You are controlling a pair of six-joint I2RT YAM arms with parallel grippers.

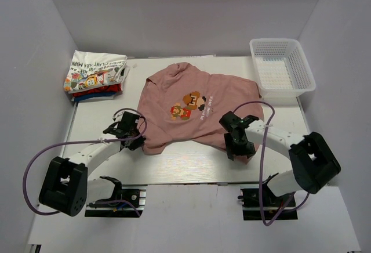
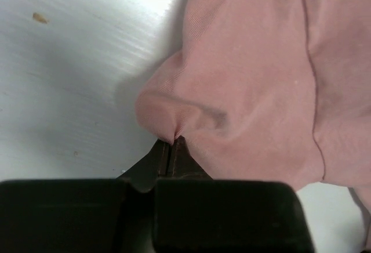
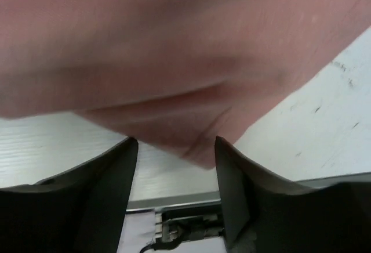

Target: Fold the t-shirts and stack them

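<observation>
A dusty-pink t-shirt (image 1: 191, 108) with a pixel cartoon print lies spread and rumpled on the table. My left gripper (image 1: 137, 138) is shut on its near left hem; in the left wrist view the jaws (image 2: 172, 143) pinch a pucker of pink cloth (image 2: 243, 90). My right gripper (image 1: 239, 143) is open over the near right corner of the shirt; in the right wrist view the pink cloth (image 3: 174, 61) hangs just above and between the spread fingertips (image 3: 177, 145). Folded white printed, red and blue tees (image 1: 95, 76) are stacked at the back left.
A white plastic mesh basket (image 1: 282, 70) stands at the back right. White walls enclose the table on three sides. The table's near edge (image 1: 191, 180) runs just in front of both grippers.
</observation>
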